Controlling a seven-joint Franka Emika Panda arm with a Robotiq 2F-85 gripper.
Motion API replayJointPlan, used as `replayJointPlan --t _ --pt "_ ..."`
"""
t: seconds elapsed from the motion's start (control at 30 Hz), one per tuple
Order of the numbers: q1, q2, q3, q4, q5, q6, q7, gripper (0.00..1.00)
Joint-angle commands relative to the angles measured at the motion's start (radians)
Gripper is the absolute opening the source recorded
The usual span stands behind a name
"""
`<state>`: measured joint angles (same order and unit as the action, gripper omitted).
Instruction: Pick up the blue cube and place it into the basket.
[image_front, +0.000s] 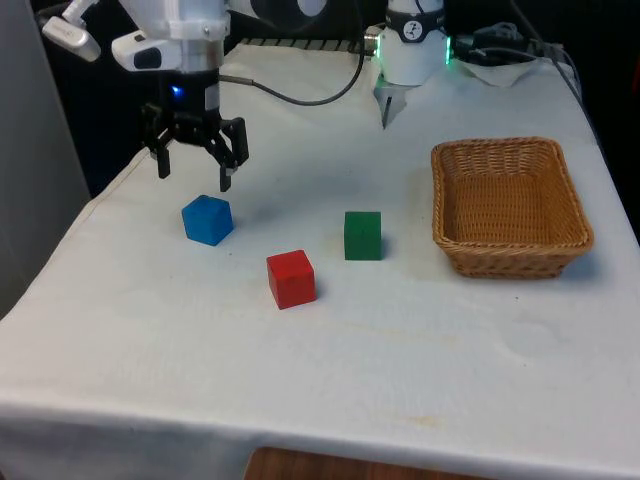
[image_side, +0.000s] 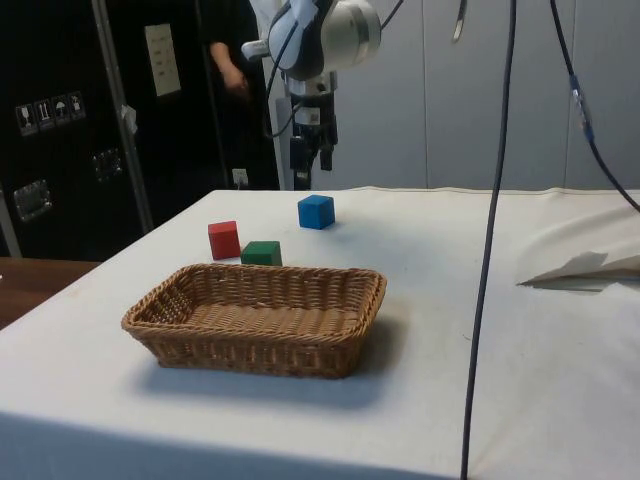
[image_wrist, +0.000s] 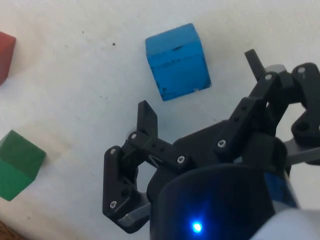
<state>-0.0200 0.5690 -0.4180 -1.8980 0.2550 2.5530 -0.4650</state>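
Front view: three cubes (image_front: 291, 278), one basket (image_front: 509, 206)

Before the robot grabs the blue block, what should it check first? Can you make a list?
1. End effector open and holding nothing: ok.
2. End effector right over the blue cube: ok, it hangs above it.
3. Blue cube has room around it: ok, the red cube and green cube sit apart from it.
4. Basket has nothing in it: ok.
5. Fingers lined up with the cube's flat sides: cannot tell.
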Motion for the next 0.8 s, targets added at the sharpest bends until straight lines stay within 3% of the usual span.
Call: replayJointPlan --t 0.0,0.07,0.2,0.37,0.4,0.43,0.73,0.77 --pt "-0.006 0.009 0.010 -0.001 0.013 0.022 -0.004 1.00" --pt "0.000 0.009 0.001 0.000 0.003 0.009 0.001 1.00" --pt "-0.005 0.034 0.012 0.001 0.026 0.048 -0.003 1.00" --pt "-0.004 0.057 0.015 0.003 0.036 0.072 0.000 1.00" --pt "0.001 0.048 0.006 0.001 0.024 0.053 0.003 1.00" --pt "-0.004 0.057 0.015 0.003 0.036 0.072 0.000 1.00" --pt "-0.005 0.101 0.023 0.013 0.049 0.107 0.009 1.00" --pt "0.001 0.098 0.014 0.011 0.038 0.095 0.013 1.00"
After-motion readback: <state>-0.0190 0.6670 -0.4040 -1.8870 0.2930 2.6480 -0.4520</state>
